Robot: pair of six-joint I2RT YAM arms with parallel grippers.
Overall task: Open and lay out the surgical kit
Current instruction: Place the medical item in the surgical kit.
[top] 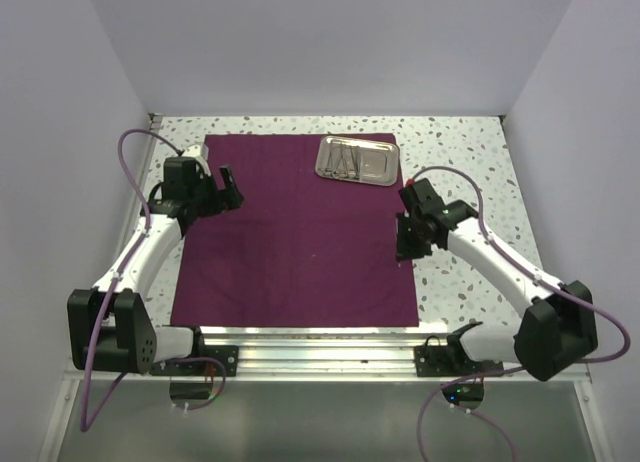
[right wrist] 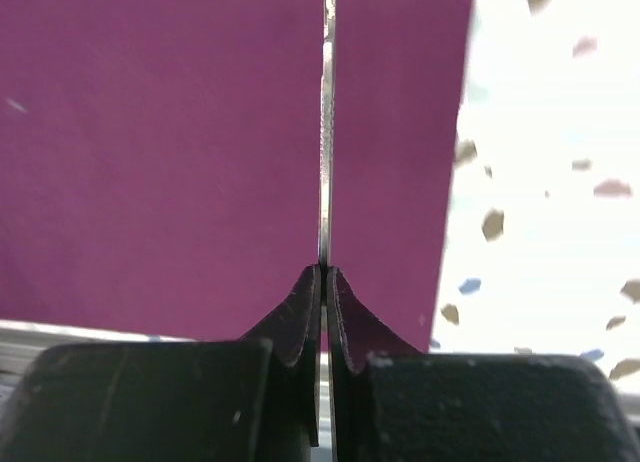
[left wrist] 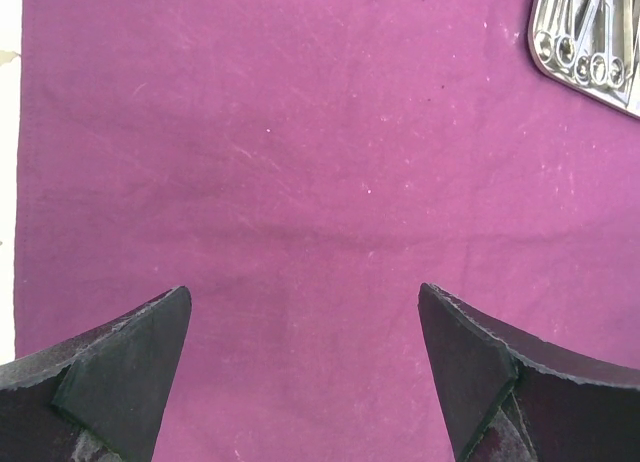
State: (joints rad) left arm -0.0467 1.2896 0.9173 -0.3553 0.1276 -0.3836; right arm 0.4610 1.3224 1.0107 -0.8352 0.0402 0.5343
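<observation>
- Right jaws pinch slim tweezers (right wrist: 325,132) edge-on above the purple cloth (top: 295,232); thin hold, they may pivot or slip
- Left jaws wide, empty

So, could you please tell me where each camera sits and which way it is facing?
Top external: above and behind the bases, looking down on the cloth, steel tray and both arms.
Left wrist: on the left arm, facing down at cloth; open left gripper at bottom.
Right wrist: looks along the shut right gripper, clamped on a slim silver instrument, over the cloth's edge and speckled table.
Shared: left wrist and top both show the tray.
</observation>
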